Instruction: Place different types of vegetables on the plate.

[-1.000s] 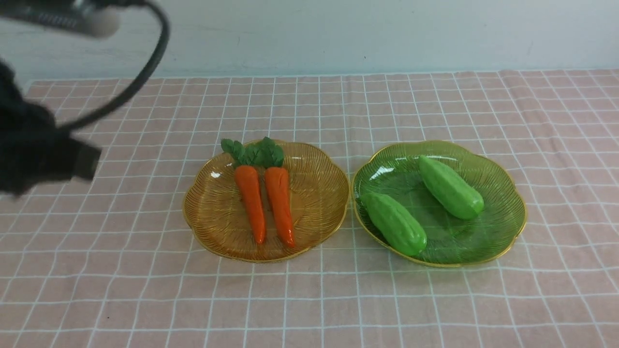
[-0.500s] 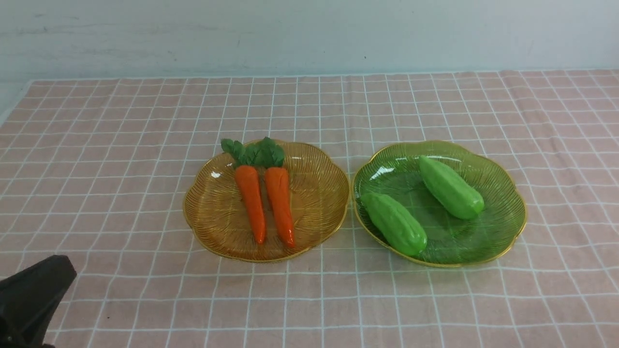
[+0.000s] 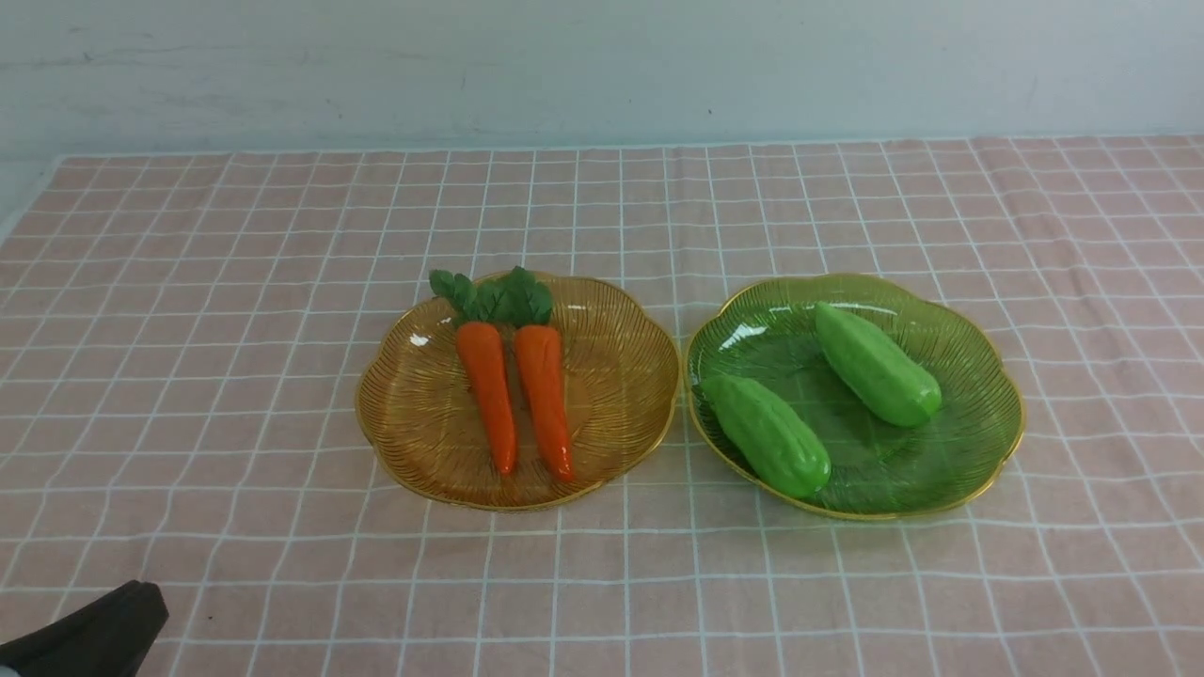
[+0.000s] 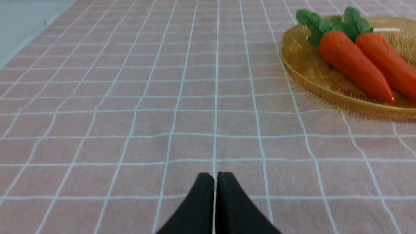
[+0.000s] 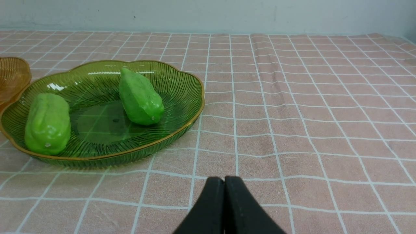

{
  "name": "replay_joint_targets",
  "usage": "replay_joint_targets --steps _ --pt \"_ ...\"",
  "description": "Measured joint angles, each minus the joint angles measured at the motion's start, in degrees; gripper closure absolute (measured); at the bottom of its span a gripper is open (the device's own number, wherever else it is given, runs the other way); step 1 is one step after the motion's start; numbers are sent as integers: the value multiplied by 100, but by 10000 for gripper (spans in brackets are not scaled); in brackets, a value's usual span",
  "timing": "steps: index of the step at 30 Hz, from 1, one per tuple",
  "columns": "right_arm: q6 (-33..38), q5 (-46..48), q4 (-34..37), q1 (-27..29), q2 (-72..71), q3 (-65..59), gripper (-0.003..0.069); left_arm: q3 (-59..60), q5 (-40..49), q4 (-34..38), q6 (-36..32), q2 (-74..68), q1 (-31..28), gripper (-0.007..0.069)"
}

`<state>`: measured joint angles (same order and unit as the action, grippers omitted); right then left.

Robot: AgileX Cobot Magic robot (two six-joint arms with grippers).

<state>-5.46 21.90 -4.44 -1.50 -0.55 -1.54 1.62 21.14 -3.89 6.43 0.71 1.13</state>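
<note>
Two orange carrots (image 3: 486, 393) (image 3: 544, 395) with green tops lie side by side on the amber plate (image 3: 414, 414). Two light-green gourds (image 3: 767, 434) (image 3: 877, 364) rest on the green plate (image 3: 978, 442) to its right. My left gripper (image 3: 141, 602) shows only as a black tip at the front left corner. In the left wrist view the left gripper (image 4: 215, 175) is shut and empty, low over the cloth, with the carrots (image 4: 352, 66) on the amber plate (image 4: 308, 74) off to one side. My right gripper (image 5: 224, 179) is shut and empty, short of the green plate (image 5: 182, 130) with its gourds (image 5: 48, 123) (image 5: 139, 97).
A pink checked cloth (image 3: 602, 583) covers the table. A pale wall (image 3: 602, 66) runs along the far edge, and the cloth's left border (image 3: 28, 207) shows at the back left. An edge of the amber plate (image 5: 13, 74) shows in the right wrist view.
My left arm has dropped from high at the left side down to the front left corner, and now only its tip shows. The vegetables and plates have not moved.
</note>
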Motion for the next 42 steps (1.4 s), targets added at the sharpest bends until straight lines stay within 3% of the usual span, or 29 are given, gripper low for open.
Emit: replay_joint_targets --steps 8,42 --pt "5 0 0 0 0 0 676 -1 87 37 -295 0 17 628" --pt "18 0 0 0 0 0 676 -1 87 41 -315 0 17 628"
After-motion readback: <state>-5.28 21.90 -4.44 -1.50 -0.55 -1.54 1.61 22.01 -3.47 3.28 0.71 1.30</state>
